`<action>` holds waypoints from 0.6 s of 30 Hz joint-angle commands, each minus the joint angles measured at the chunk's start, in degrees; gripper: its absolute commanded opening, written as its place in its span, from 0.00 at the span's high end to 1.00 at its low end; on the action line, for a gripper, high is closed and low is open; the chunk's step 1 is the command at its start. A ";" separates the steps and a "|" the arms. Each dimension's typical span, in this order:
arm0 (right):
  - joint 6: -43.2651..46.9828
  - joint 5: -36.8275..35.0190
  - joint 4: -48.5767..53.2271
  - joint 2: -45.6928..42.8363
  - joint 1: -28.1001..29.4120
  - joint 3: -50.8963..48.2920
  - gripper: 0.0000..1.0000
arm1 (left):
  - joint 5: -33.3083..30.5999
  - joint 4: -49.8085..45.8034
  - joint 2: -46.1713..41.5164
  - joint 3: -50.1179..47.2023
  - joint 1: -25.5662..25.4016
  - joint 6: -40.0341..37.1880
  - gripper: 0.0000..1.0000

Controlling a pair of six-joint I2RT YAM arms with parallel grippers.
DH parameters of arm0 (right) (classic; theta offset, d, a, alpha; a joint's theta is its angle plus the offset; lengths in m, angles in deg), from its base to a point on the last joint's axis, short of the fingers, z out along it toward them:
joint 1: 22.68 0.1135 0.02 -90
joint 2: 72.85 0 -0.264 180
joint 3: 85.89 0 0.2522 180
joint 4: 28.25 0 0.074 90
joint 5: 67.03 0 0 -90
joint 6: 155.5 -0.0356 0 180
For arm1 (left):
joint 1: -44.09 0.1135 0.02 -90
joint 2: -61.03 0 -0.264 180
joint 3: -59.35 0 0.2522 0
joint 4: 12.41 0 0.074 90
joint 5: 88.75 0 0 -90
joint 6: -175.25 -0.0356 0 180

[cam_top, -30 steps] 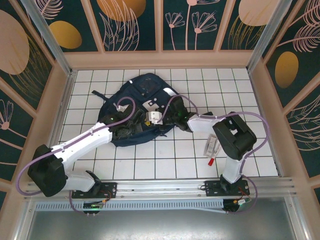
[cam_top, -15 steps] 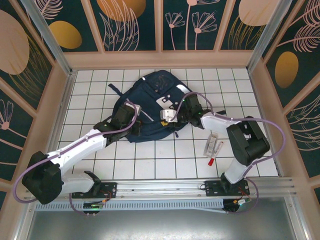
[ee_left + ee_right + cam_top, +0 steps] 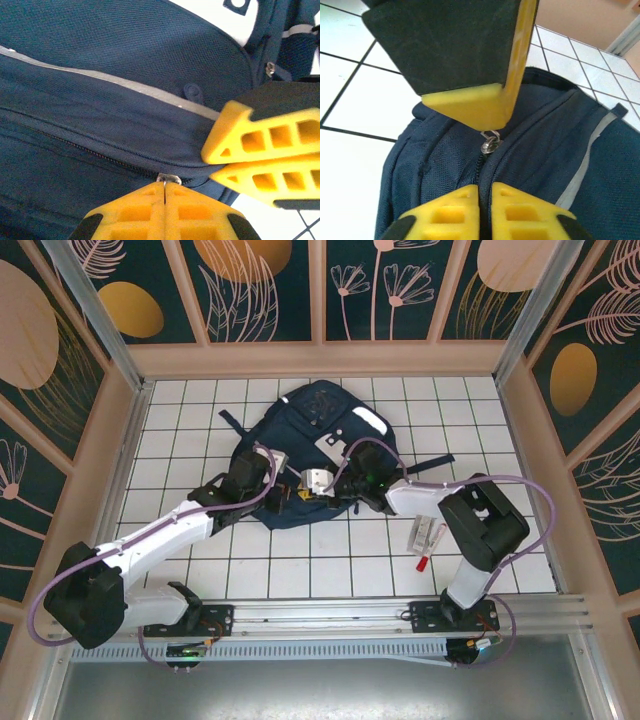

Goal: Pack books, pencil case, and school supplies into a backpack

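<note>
Lying on the table: the backpack (image 3: 300, 430), navy, flat on the white tiles near the middle of the table (image 3: 190, 410)
Writing: the white-grey patch (image 3: 367, 422) on its front bore marks too small to read
Long axis: it ran away from the arms, the far end leaning right; a dark strap (image 3: 430, 462) trailed out to the right
Stripe: a pale reflective stripe (image 3: 125, 82) ran along the cloth above the zipper line
Grip, left: the left claw (image 3: 165, 192) was pressed fully together, its tips pinching the metal zipper pull (image 3: 168, 178) at the pack's near end
Grip, right: the right claw (image 3: 485, 192) was closed too, tips against the cloth just beside the left one; whether it pinched any cloth could not be told
Supplies: the pen (image 3: 424, 558) and the packet (image 3: 424, 532) lay together on the tiles right of the pack, apart from it, near the right arm
Room: bare tiles stood to the left and on the near side; the far wall (image 3: 320, 358) was close behind the pack's far end
</note>
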 commanded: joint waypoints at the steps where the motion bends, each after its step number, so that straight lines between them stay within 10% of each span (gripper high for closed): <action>1: 5.79 -2.79 7.00 -2.15 -1.41 1.28 1.00 | -6.70 0.77 -1.01 -0.95 0.12 -4.00 1.00; 12: 18.74 -7.13 25.89 -8.56 -8.93 0.67 1.00 | -13.94 9.41 -1.07 -4.97 3.18 -19.35 1.00; 18: 10.03 -2.10 20.02 -11.26 -10.17 -0.92 0.75 | 5.58 11.33 -0.15 -4.35 3.78 -18.67 1.00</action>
